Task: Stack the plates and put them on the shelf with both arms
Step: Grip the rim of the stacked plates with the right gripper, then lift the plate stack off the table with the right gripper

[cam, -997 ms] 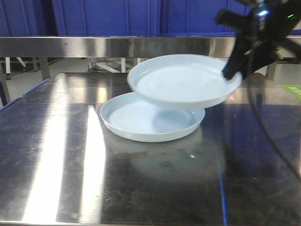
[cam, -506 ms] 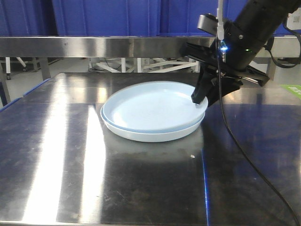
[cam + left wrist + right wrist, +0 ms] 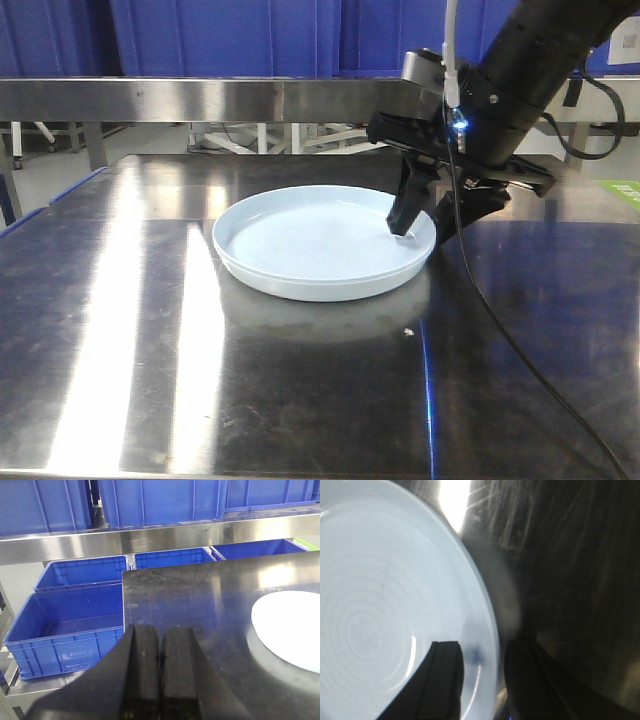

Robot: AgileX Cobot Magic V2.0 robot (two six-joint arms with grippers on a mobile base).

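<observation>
Left of the steel table [image 3: 200, 595], in the left wrist view, blue crates [image 3: 75, 625] sit on a lower level. The left gripper [image 3: 160, 635] hangs over the table's near edge with its two fingers pressed flat together and nothing between them; a pale disc lies on the tabletop well to its right. At the table's centre in the front view, the plates [image 3: 310, 250] rest flat on the steel, nested so closely that the two rims cannot be told apart (the stack reads as one shallow dish). A steel shelf rail [image 3: 200, 98] crosses behind them, with blue bins [image 3: 220, 35] above it. At the stack's right rim, the right gripper [image 3: 420, 232] points steeply down with its jaws parted. In the right wrist view one of its fingers [image 3: 445, 680] stands inside the dish and the other stands outside over the tabletop. The upturned rim runs between them, with a narrow gap visible on each side.
</observation>
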